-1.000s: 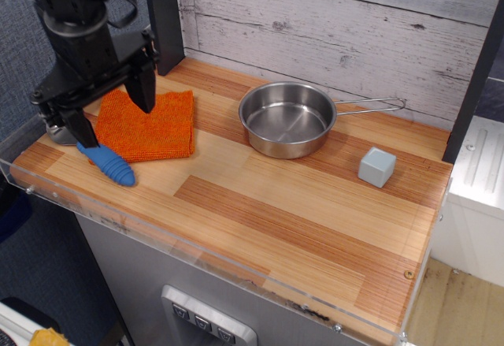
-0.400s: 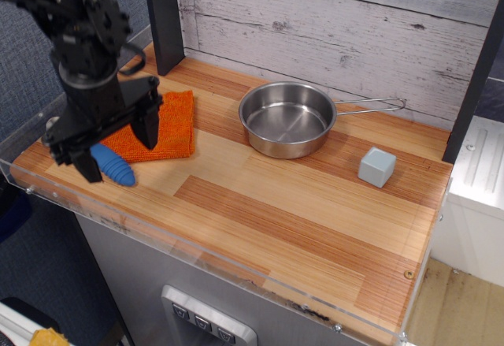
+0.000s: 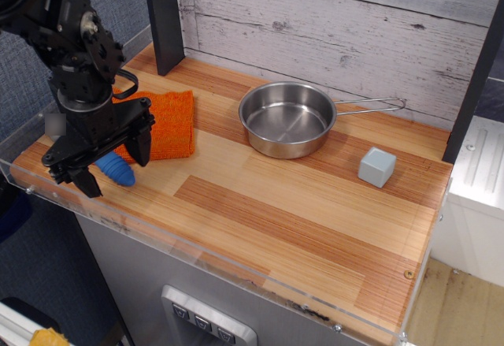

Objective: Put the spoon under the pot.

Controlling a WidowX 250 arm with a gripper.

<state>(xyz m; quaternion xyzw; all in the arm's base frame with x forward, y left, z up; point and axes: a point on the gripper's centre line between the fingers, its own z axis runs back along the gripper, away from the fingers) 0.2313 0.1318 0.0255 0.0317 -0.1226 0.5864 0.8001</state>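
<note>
The spoon's ribbed blue handle (image 3: 116, 169) lies on the wooden table near the front left. Its metal bowl is hidden behind the gripper. My gripper (image 3: 113, 169) is open and lowered over the handle, one finger (image 3: 142, 146) on its far right side and the other (image 3: 82, 179) on its near left side. The pot (image 3: 288, 118), a shallow steel pan with a wire loop handle (image 3: 378, 105), stands empty at the back middle, well to the right of the gripper.
An orange cloth (image 3: 163, 126) lies just behind the gripper. A small grey cube (image 3: 376, 166) sits right of the pot. A dark post (image 3: 163, 15) stands at the back left. A clear plastic rim (image 3: 205, 255) runs along the table's front edge.
The gripper has come almost straight down, so its open fingers now straddle the blue handle. The spoon, pot and cube have not moved.
</note>
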